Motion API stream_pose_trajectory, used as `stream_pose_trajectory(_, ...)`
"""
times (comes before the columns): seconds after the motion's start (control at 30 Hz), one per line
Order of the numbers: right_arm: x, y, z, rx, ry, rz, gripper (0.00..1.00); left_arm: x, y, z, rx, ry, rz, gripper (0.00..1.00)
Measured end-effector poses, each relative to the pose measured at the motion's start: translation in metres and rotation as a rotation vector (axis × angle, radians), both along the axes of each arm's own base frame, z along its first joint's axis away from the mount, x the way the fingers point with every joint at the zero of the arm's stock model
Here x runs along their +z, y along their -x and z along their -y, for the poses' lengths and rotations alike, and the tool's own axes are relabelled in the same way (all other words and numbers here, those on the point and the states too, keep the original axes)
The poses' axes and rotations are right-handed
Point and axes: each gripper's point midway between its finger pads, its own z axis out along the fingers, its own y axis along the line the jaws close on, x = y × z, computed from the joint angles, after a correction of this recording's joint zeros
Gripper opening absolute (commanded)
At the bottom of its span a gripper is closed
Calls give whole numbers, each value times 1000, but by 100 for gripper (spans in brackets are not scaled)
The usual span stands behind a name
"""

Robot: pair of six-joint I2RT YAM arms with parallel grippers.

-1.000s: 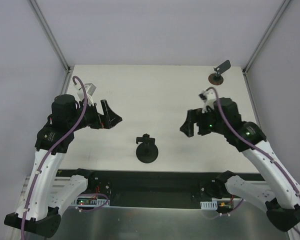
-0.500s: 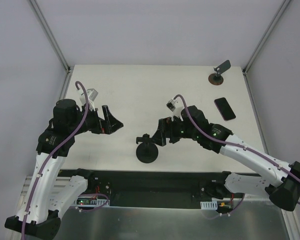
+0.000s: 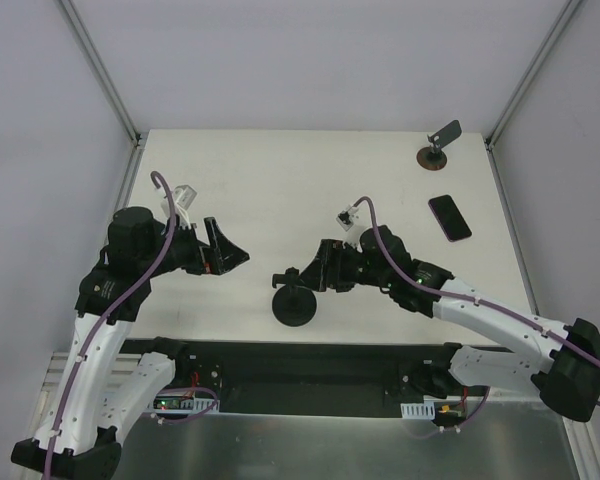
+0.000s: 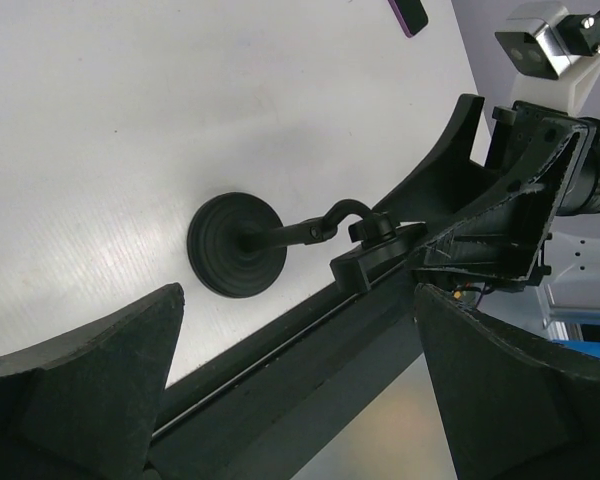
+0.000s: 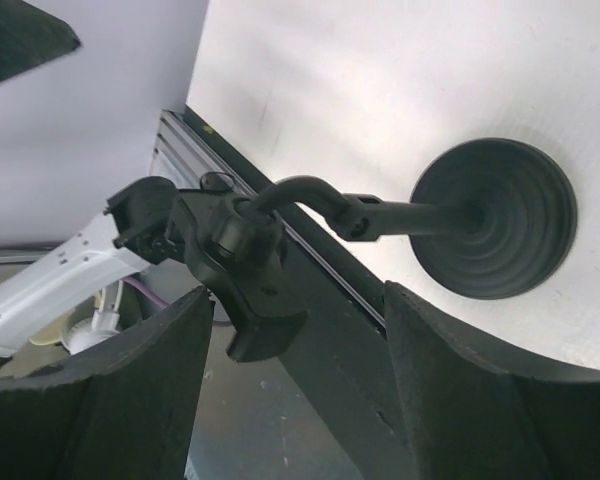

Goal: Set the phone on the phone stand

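Observation:
The all-black phone stand (image 3: 294,300) stands near the table's front edge, its disc base (image 5: 493,217) flat and its bent stem carrying the clamp head (image 5: 242,270). My right gripper (image 3: 316,275) reaches in from the right. Its jaws stand on either side of the clamp head with gaps showing, gripper (image 5: 298,296) open. My left gripper (image 3: 230,258) hovers left of the stand, wide open and holding nothing; in its own view the gripper (image 4: 298,292) frames the stand (image 4: 237,243) from a distance. The phone is in view.
A black phone with a reddish-pink rim (image 3: 450,217) lies flat at the right, also seen at the top of the left wrist view (image 4: 410,14). A brown-based stand with a grey plate (image 3: 435,150) sits in the far right corner. The table's front rail (image 4: 280,340) runs just below the black stand.
My right arm swung left from over the reddish-rimmed phone to the black stand, and its jaws narrowed around the clamp head. The left arm shifted only slightly.

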Motion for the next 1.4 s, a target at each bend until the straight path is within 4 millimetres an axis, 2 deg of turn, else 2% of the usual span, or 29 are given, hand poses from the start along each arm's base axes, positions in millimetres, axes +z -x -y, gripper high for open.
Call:
stream_pose_trajectory(0.07,4,-2,-4,-7,-26,-8,66,-2,1,1,1,9,-7,97)
stream_pose_trajectory(0.33,15,-4,-20,-8,-107,-38,38,-6,10,3,-5,54,4,97)
stream_pose_trajectory(0.37,16,-4,-21,-9,-111,-37,30,-6,12,3,-4,56,6,96)
stream_pose_trajectory(0.47,15,-6,-22,-14,-112,-41,16,-5,13,3,-1,64,13,96)
stream_pose_trajectory(0.53,13,-6,-23,-16,-111,-50,11,-6,13,3,3,65,15,96)
stream_pose_trajectory(0.6,13,-7,-25,-16,-116,-55,1,-6,12,2,11,65,22,96)
stream_pose_trajectory(0.87,14,-9,-26,-30,-133,-45,1,-6,16,3,25,94,11,95)
stream_pose_trajectory(1.0,12,-10,-15,-67,-160,-28,1,-10,20,4,34,125,-28,94)
stream_pose_trajectory(1.17,12,-22,2,-125,-182,-7,1,-13,20,1,96,158,-62,97)
stream_pose_trajectory(1.27,12,-32,14,-154,-207,-5,1,-24,13,-7,183,145,-95,99)
stream_pose_trajectory(1.4,13,-37,21,-144,-223,-4,1,-43,2,-30,356,83,-151,99)
